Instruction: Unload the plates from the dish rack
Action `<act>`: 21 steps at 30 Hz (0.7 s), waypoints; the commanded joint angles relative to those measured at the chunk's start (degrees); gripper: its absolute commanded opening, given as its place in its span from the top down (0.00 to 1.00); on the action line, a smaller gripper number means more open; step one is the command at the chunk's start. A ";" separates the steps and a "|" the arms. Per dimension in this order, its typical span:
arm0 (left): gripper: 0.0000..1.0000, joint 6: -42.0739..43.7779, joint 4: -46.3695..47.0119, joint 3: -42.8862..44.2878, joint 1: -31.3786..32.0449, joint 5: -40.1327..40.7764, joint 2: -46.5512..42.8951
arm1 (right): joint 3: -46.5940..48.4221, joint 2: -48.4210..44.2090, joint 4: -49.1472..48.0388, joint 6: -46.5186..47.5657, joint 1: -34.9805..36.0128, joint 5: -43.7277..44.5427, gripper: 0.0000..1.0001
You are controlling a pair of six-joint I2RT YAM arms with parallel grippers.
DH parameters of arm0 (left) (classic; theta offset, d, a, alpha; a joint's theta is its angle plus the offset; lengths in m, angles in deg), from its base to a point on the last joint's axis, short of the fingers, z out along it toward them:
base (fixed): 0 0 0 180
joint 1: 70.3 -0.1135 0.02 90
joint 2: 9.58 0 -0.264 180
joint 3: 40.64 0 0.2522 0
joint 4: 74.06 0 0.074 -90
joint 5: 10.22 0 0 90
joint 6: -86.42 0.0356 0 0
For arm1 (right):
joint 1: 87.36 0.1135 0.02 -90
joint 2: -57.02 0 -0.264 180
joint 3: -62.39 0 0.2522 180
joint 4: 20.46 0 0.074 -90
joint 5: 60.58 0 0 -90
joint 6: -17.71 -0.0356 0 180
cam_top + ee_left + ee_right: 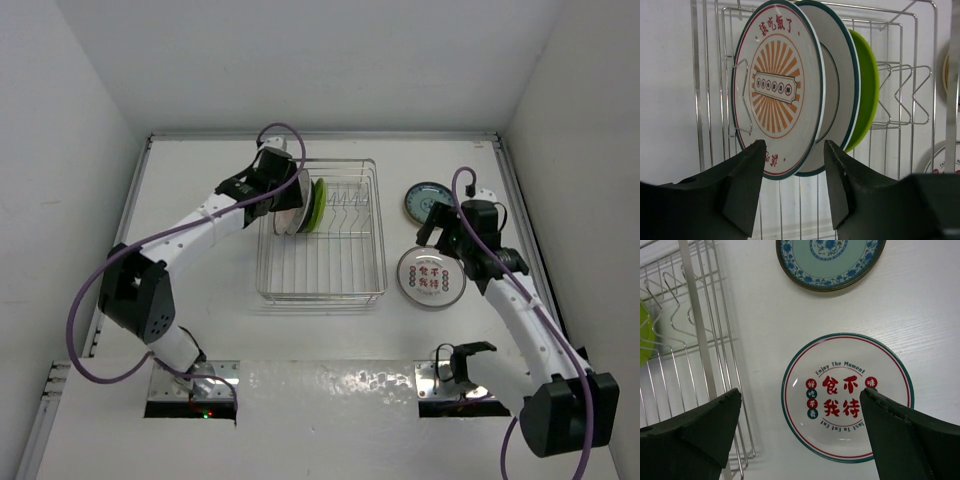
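The silver wire dish rack point(322, 275) stands mid-table. Three plates stand upright in its far left end: a white plate with an orange sunburst point(775, 90), a second white plate point(840, 90) behind it, then a lime green plate point(866, 95). My left gripper point(794, 165) is closing just below the sunburst plate's lower rim, one finger to each side, not touching. My right gripper point(800, 415) is open and empty above a white plate with red marks point(847, 395) lying flat on the table right of the rack. A blue-patterned plate point(830, 262) lies beyond it.
The rack's upright tines point(905, 95) right of the green plate hold nothing. White walls enclose the table on three sides. The rack's right rail point(697, 325) runs close to my right gripper's left finger.
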 commanded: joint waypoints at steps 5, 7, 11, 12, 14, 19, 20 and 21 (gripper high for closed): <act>0.59 -0.66 3.96 1.88 0.65 0.65 4.46 | -0.85 -3.91 0.63 1.38 0.71 -2.45 0.01; 0.68 -0.57 3.87 2.06 0.57 0.65 5.17 | -0.94 -3.91 0.90 1.38 0.71 -2.98 0.01; 0.91 -0.13 2.82 2.41 0.57 2.32 4.91 | -1.20 -4.96 1.60 1.29 0.80 -3.16 0.01; 0.93 0.48 1.95 3.28 0.57 2.76 4.65 | -1.20 -5.23 1.86 1.20 0.80 -2.90 0.01; 0.98 1.88 -1.55 5.04 0.57 5.04 4.03 | -1.12 -6.36 2.82 0.85 0.80 -2.55 0.01; 1.00 5.31 -8.16 14.61 0.39 9.26 2.19 | -0.85 -8.74 3.71 0.32 0.80 -1.58 0.01; 1.00 6.01 -10.87 16.37 0.39 9.88 2.19 | -0.50 -9.00 3.79 0.24 0.80 -1.58 0.01; 1.00 6.28 -12.29 20.13 0.48 10.67 2.19 | -0.33 -9.18 3.80 0.06 0.80 -1.58 0.01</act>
